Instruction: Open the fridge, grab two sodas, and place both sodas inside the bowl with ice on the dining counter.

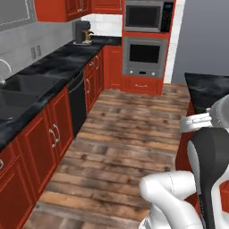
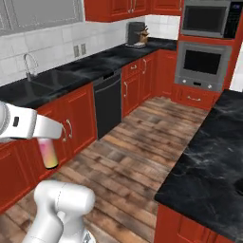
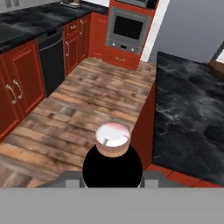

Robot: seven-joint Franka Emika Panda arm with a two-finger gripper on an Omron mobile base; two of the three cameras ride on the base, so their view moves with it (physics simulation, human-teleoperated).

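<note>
In the hand view my gripper (image 3: 113, 175) is shut on a soda (image 3: 113, 139); its pale round end points away from the hand and its body looks dark in shadow. The right base view shows the same can (image 2: 48, 154) as a pale pinkish cylinder hanging under the white hand at the left, over the wooden floor. The dining counter (image 3: 188, 109), a black marbled slab on a red base, lies just right of the can; it is also seen as the dining counter (image 2: 213, 161) and as the dining counter (image 1: 203, 87). The fridge and ice are out of view; the bowl shows in part on the counter at the right edge of the hand view.
Red base cabinets (image 2: 71, 128) under a black worktop (image 1: 49, 71) with a sink (image 2: 33, 88), a black dishwasher (image 2: 108, 107) and a coffee machine (image 1: 82, 32) run along the left. A wall oven (image 1: 144, 56) and microwave (image 1: 144, 16) stand at the far end. Wooden floor (image 1: 125, 134) lies between.
</note>
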